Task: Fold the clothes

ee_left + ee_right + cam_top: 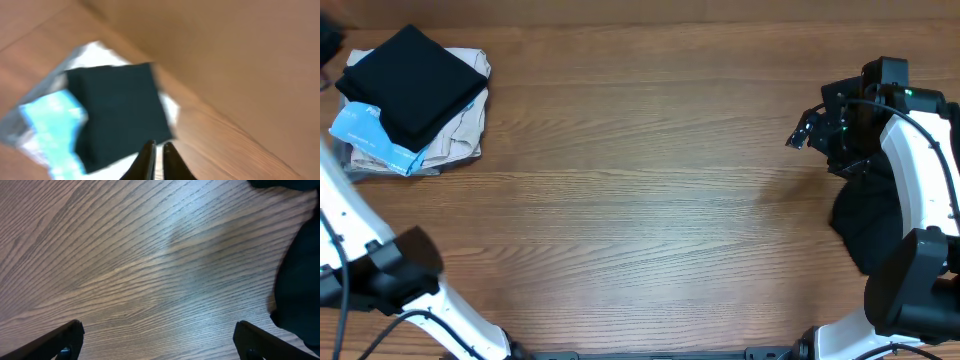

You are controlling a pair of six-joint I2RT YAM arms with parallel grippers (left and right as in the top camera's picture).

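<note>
Black fabric lies in two places on the wooden counter (640, 200). A folded black garment (415, 85) sits as a neat square on top of a small stack in the far left corner. Under it are a pale beige cloth (460, 130) and a light blue piece (365, 130), which stick out toward the left edge. A loose black garment (865, 225) lies unfolded in a heap at the right edge, partly covered by the white right arm (920, 170). The middle of the counter between the two is bare wood.

The left gripper (157, 160) hangs above the stack. In the blurred left wrist view its fingers (146, 161) are barely parted, with a thin slit between them, and they hold nothing. The folded black garment (120, 112) is just ahead of its tips and not touching them, with the light blue piece (52, 130) beside it.

The right gripper (805, 133) is near the right edge, just inward of the loose heap. Its jaws are spread wide and hold nothing. In the right wrist view the right gripper (160, 350) hovers over bare wood grain, with one finger (65, 340) low at each side. The edge of the loose black garment (300, 280) runs down the right of that view, clear of both fingers.
</note>
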